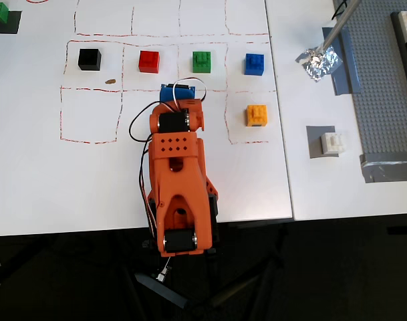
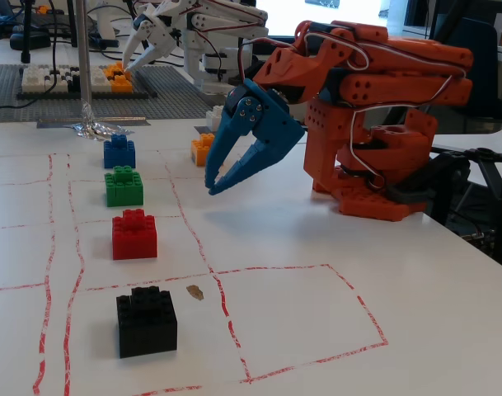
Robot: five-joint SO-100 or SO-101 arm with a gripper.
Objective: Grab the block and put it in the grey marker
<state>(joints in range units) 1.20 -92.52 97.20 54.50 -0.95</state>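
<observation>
The white block (image 1: 331,142) sits on the dark-grey square marker (image 1: 314,142) at the right of the table in the overhead view. A bit of the block (image 2: 215,120) shows behind the gripper in the fixed view. My orange arm is folded back over the table's near edge. Its blue gripper (image 2: 210,186) hangs above the table, pointing down, tips almost touching, holding nothing. In the overhead view only the gripper's blue base (image 1: 176,93) shows, well left of the block.
Black (image 1: 89,59), red (image 1: 149,61), green (image 1: 202,61) and blue (image 1: 254,64) bricks stand in a row inside red dashed squares, with an orange-yellow brick (image 1: 256,115) below the blue one. Crumpled foil (image 1: 319,61) and a grey studded baseplate (image 1: 390,100) lie at the right.
</observation>
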